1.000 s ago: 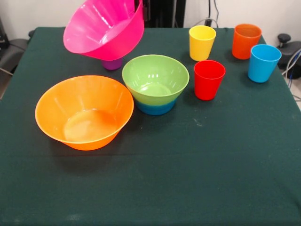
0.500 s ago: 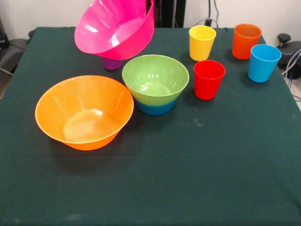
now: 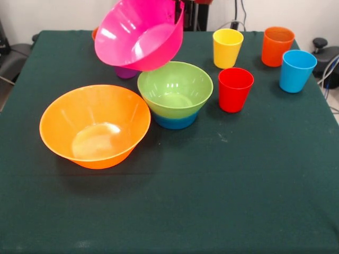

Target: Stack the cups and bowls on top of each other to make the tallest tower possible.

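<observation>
Orange bowl [image 3: 95, 126] near table's [image 3: 212, 201] left edge | pink bowl [image 3: 140, 34] tilted, aloft at far edge, gripper grip unreadable | green bowl [image 3: 175, 89] nested in blue bowl [image 3: 175, 121], centre | cups [image 3: 235, 89] far-right corner | whole near half open.

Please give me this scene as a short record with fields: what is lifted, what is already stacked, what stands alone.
lifted: pink bowl, tilted in the air, above and beside the green bowl
stacked: green bowl sitting on blue bowl
alone: large orange bowl; yellow cup, red cup, orange cup, light blue cup
partly hidden: purple cup, behind the pink bowl
</observation>
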{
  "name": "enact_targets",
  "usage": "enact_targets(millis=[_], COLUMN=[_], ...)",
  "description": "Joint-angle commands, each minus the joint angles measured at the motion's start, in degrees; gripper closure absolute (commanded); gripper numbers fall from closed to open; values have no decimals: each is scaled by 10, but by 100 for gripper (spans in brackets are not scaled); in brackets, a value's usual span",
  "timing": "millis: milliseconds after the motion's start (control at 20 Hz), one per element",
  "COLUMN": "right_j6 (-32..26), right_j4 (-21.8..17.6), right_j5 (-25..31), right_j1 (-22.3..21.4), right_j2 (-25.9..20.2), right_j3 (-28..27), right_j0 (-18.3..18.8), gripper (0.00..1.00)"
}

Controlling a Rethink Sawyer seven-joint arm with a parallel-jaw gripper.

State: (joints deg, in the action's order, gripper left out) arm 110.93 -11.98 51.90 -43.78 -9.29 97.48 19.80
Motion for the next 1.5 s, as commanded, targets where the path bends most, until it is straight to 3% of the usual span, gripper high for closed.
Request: enact_targets(millis=[50, 1500], right_j6=[104, 123], right_j4=[17, 71], right_j5=[14, 25], right_j1=[43, 97], right_j2=[10, 72], right_j3=[-62, -136], right_j0=[-23, -97], gripper=[100, 100])
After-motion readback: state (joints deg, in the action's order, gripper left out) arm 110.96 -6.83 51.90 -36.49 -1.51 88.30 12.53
